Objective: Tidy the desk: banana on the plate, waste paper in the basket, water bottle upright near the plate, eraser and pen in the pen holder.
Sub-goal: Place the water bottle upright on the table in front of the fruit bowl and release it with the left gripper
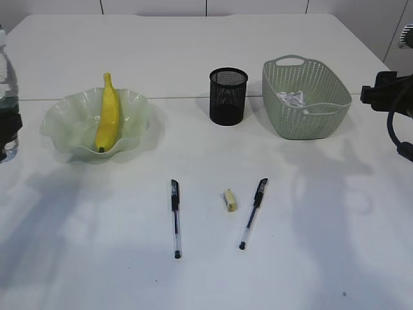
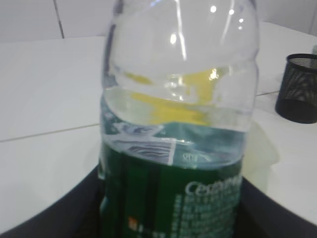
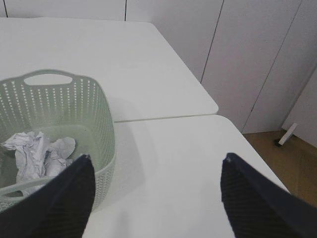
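At far left of frame, the left gripper clamps the upright water bottle. The right gripper, fingers apart, hangs empty beside the basket (paper inside). 2 pens lie low centre.

On the white desk: one banana, one green ruffled plate, one black mesh pen holder, one sage basket, one crumpled waste paper, two pens, one eraser, one water bottle
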Robot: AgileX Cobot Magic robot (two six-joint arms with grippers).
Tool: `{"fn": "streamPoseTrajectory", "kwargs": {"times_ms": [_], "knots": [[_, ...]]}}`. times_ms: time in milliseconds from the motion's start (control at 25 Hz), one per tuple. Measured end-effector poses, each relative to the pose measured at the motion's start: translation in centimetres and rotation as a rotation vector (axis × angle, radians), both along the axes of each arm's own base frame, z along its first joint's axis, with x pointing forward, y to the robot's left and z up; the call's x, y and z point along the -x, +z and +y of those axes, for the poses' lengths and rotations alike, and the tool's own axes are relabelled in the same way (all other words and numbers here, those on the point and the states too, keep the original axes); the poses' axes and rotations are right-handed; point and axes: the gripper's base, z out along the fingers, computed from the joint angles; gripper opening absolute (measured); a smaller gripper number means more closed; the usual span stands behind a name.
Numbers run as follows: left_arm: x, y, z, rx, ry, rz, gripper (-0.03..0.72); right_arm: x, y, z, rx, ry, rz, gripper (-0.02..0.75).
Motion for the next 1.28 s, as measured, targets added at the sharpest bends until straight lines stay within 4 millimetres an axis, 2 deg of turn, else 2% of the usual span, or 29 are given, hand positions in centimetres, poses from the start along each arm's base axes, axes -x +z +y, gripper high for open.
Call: {"fn": "streamPoseTrajectory", "kwargs": {"times_ms": [200,520,680,1000,1120,1280], "knots": [[0.9,-0.7,1.2,0.025,0.082,0.036,0.398,0.0,0.0,0.0,0.001,-0.001,-0.001,0.590],[1.1,-0.9,0.8,0.010,0.039,0.047,0.398,0.0,0.0,0.0,0.001,-0.001,-0.001,0.590],[1.4,-1.2,-0.4,-0.033,-0.083,0.059,0.398,0.0,0.0,0.0,0.001,-0.001,-0.001,0.590],[1.7,-1.3,-4.5,-0.056,-0.274,0.061,0.398,0.0,0.0,0.0,0.001,-0.001,-0.002,0.590],[1.8,-1.2,-5.2,-0.058,-0.306,0.057,0.398,0.0,0.0,0.0,0.001,-0.001,-0.002,0.590],[1.6,-1.0,-5.3,-0.057,-0.304,0.049,0.398,-0.1,-0.4,0.0,0.003,-0.001,0.011,0.590]]}}
